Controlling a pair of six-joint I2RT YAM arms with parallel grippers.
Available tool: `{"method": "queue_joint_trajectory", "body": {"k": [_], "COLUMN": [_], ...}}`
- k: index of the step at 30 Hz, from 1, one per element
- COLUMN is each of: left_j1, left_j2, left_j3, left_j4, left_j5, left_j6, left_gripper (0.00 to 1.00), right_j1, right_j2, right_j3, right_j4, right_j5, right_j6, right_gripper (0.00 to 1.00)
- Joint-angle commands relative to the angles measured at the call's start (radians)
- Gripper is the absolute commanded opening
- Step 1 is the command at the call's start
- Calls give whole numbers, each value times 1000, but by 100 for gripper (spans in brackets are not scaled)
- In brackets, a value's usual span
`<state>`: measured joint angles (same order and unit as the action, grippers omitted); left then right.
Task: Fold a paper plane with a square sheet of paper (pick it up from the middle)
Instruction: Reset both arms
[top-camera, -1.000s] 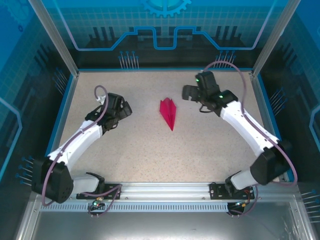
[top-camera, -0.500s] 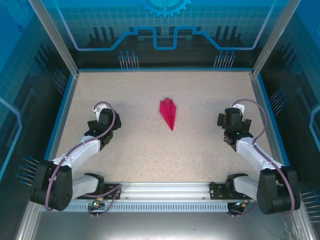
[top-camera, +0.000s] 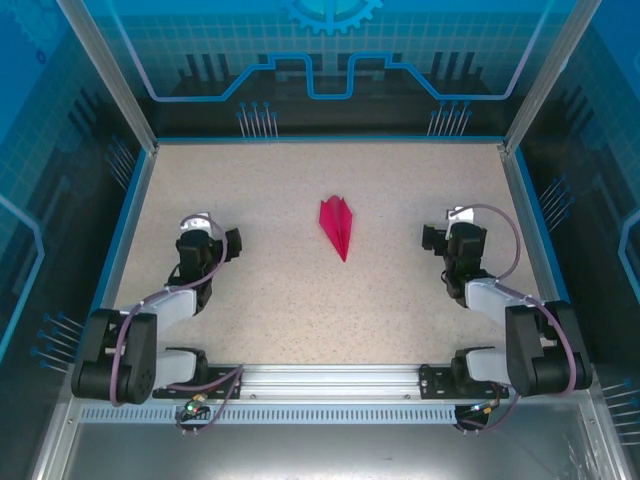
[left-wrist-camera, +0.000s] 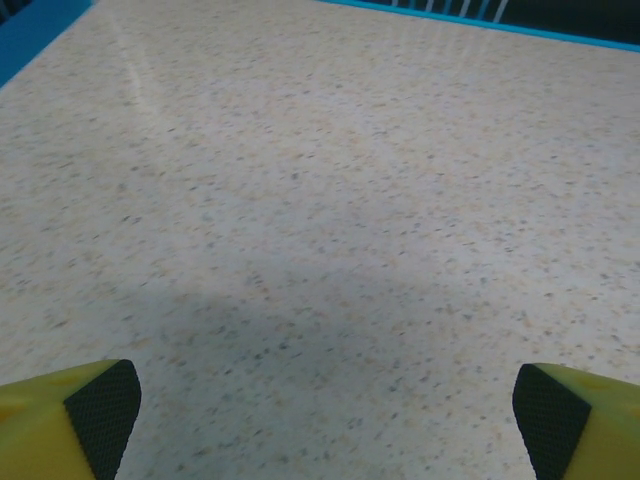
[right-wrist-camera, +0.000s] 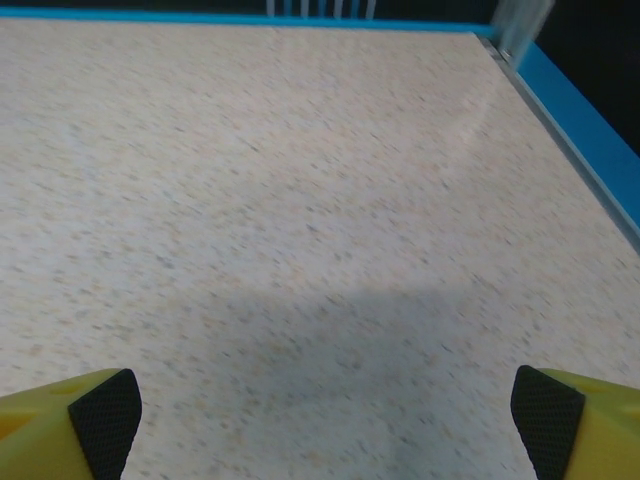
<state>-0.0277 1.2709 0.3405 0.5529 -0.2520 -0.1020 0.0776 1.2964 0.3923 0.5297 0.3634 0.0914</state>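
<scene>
The paper plane (top-camera: 338, 225) lies flat in the middle of the table, a narrow magenta-pink dart with its point toward the near edge. My left gripper (top-camera: 207, 243) is folded back low at the left, well apart from it. My right gripper (top-camera: 452, 240) sits folded back at the right, equally far away. In the left wrist view the yellow fingertips (left-wrist-camera: 100, 415) stand wide apart over bare tabletop, and my left gripper (left-wrist-camera: 325, 425) holds nothing. In the right wrist view my right gripper (right-wrist-camera: 325, 420) is just as open and empty, its fingertips (right-wrist-camera: 548, 418) at the frame corners.
A speckled beige table (top-camera: 300, 300) has a blue raised border (top-camera: 125, 225) on the left, far and right sides. An aluminium rail (top-camera: 330, 380) carrying both arm bases runs along the near edge. Blue printed panels wall the cell.
Both arms have pulled back from near the plane toward their bases, the right one from the far right. The plane has not moved.
</scene>
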Motion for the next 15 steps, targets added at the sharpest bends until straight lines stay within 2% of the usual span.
{"method": "queue_joint_trajectory", "body": {"k": [1,11,15], "left_j1": [12,21,22], "left_j2": [30,215,243], "left_j3": [-6,37,49], "left_j4": [181,280,281], "left_j5": [112,136,129], "left_j6": [55,73,73], "left_gripper": [99,99,99], "right_j1": [-17,20,35], "right_j2": [16,193,202], "right_j3": [-53,-39,-1], "right_j4": [214,352,293], "right_j5": [-139,-190,-180], "right_j6": [-41,-101,-116], "right_gripper": [99,99,99]}}
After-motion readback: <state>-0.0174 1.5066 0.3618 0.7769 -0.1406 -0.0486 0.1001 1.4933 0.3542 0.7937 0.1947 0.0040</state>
